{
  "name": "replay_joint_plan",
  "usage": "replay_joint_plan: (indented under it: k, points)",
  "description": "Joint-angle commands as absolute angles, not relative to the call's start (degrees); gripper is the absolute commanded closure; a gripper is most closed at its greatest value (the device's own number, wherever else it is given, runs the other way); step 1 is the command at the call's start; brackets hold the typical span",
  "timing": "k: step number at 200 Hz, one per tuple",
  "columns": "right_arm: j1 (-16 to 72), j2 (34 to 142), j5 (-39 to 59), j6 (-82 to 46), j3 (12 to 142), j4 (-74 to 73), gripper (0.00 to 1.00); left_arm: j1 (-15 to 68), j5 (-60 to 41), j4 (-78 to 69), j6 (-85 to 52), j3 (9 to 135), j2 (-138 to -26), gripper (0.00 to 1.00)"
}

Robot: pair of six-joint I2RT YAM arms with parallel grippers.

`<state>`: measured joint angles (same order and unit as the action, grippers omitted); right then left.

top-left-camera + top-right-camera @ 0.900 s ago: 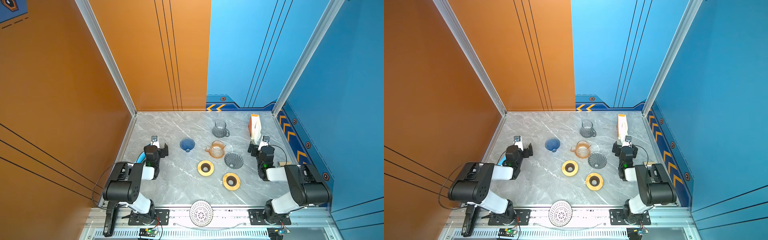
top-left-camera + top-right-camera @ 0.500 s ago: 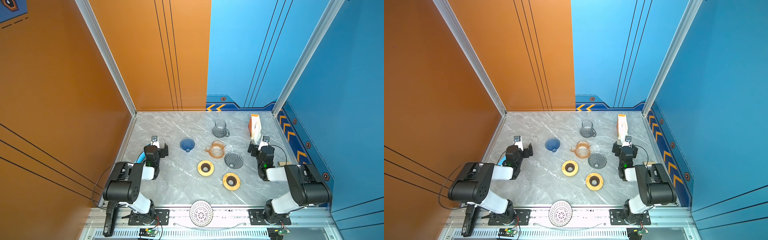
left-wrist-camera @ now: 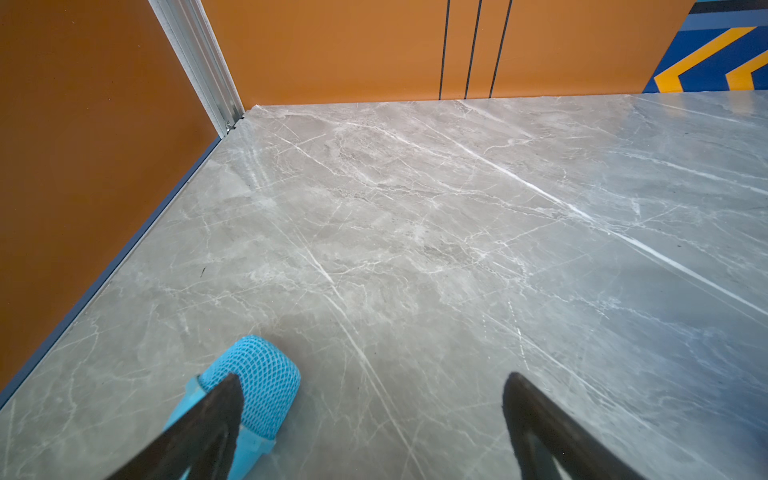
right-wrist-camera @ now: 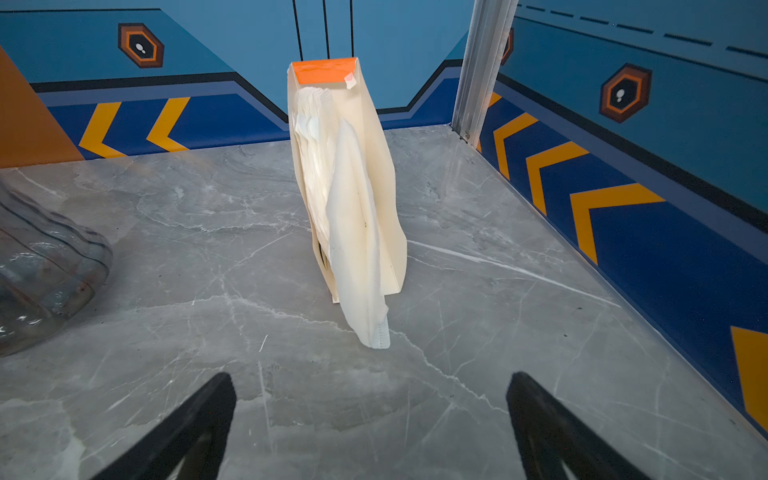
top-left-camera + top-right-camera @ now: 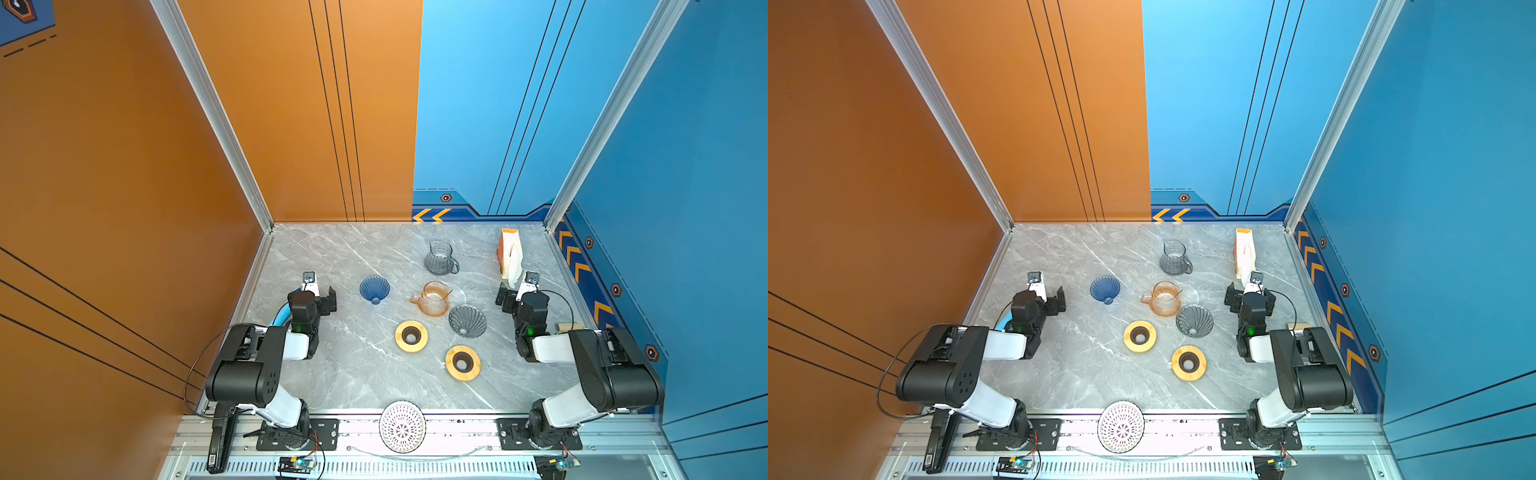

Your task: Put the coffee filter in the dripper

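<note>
A white coffee filter (image 4: 358, 249) hangs out of a cream filter pack (image 5: 508, 251) with an orange top, upright at the back right. Its tip reaches the table just ahead of my right gripper (image 4: 372, 386), which is open and empty, also in both top views (image 5: 519, 294) (image 5: 1250, 297). A blue cone dripper (image 5: 374, 289) (image 5: 1105, 289) lies left of centre and a grey cone dripper (image 5: 467, 320) (image 5: 1194, 320) right of centre. My left gripper (image 3: 372, 386) (image 5: 319, 294) (image 5: 1050, 298) is open and empty over bare marble, left of the blue dripper.
A grey glass carafe (image 5: 439, 258) and an orange glass carafe (image 5: 434, 299) stand mid-table; the grey one's side shows in the right wrist view (image 4: 45, 266). Two wooden rings (image 5: 411, 336) (image 5: 462, 362) lie in front. A white perforated disc (image 5: 402, 426) sits on the front rail. Blue mesh sleeve (image 3: 259, 380) lies by the left jaw.
</note>
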<state>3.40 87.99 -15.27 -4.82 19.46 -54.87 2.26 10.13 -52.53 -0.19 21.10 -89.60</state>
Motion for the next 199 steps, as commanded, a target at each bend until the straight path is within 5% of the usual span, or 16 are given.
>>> replay_joint_plan:
  k: [1, 100, 199]
  points:
    - [3.4, 88.7, -15.9, -4.3, 20.6, -53.9, 0.00, 1.4, 8.4, -52.7, 0.2, 21.8, -89.6, 0.02]
    - [3.9, 85.9, -16.0, -3.8, 19.8, -52.9, 0.00, 0.8, 1.4, -52.3, 2.0, 21.3, -87.5, 0.02]
    - [4.0, 65.8, -8.6, -3.6, 29.3, -25.3, 0.00, 2.5, 3.6, -27.6, -2.6, 28.7, -63.6, 0.02]
